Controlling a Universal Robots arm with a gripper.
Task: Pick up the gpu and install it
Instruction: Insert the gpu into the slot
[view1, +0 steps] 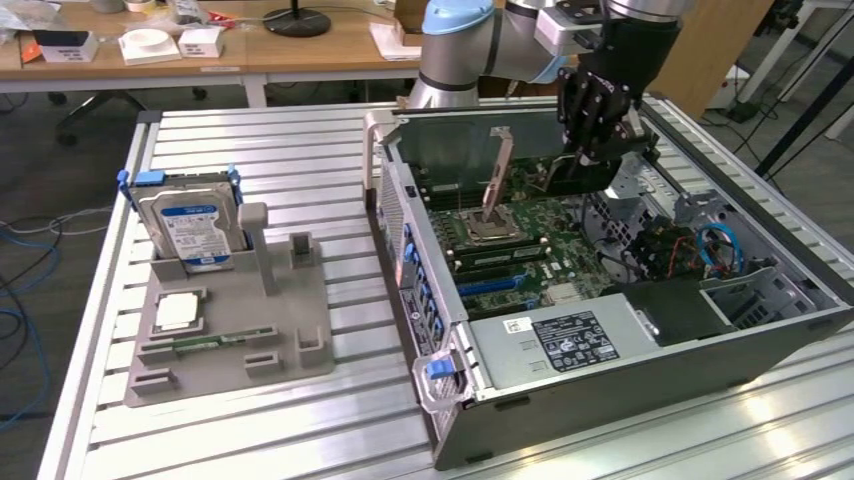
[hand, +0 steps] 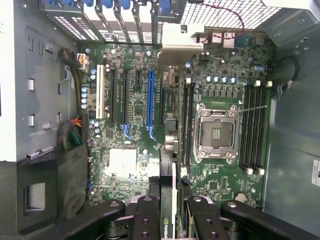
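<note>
Gpu (hand: 169, 200) stands edge-on between the pincer (hand: 172, 212) fingers, which are closed onto it. Below the pincer lies the motherboard (hand: 135, 145) with its blue slot (hand: 149, 102), inside the open computer case (view1: 747, 330); the card seems not yet seated. Beside the case, a hard drive (view1: 187, 225) stands in a grey holder (view1: 267, 330) on the tabletop (view1: 267, 140).
</note>
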